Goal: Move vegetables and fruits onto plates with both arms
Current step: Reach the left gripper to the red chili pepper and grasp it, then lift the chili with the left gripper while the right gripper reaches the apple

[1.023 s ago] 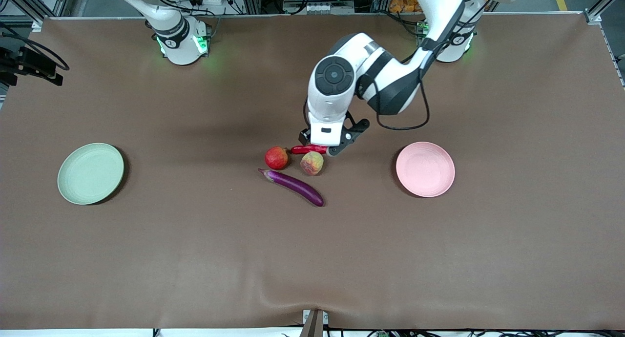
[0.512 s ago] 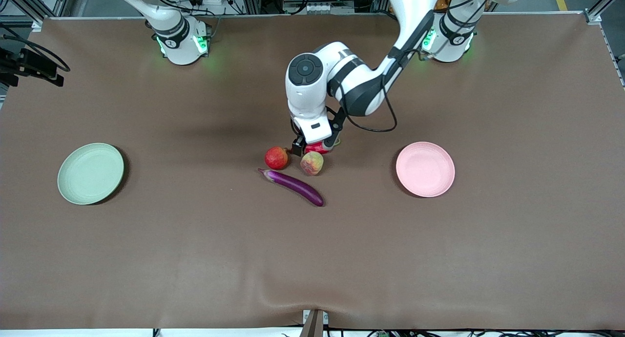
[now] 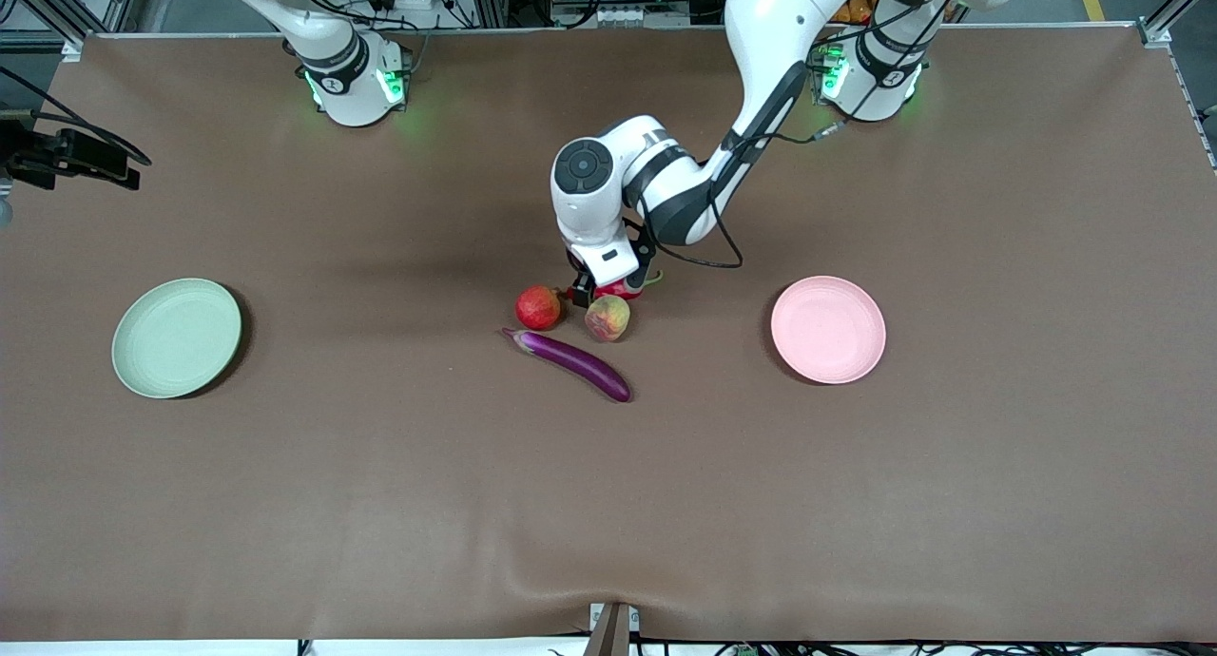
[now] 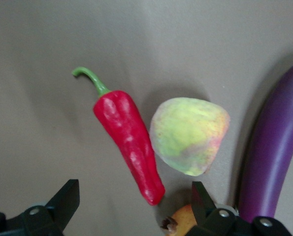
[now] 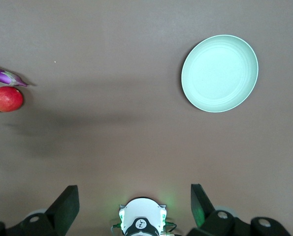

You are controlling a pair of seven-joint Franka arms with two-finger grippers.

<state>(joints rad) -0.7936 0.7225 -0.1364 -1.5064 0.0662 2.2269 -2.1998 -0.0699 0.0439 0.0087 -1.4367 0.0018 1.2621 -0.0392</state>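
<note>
Glossy red chili pepper with a green stem lies on the brown table cover, touching the yellowish-pink peach-like fruit. Left gripper hangs low over it, fingers spread, holding nothing. Right gripper waits high, fingers apart, empty.

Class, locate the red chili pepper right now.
The chili pepper lies on the table beside the peach-like fruit, below the left gripper's open fingers.

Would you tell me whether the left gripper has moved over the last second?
Yes. The left gripper, fingers open, shifted toward the right arm's end, away from the pink plate, and is now over the chili pepper.
</note>
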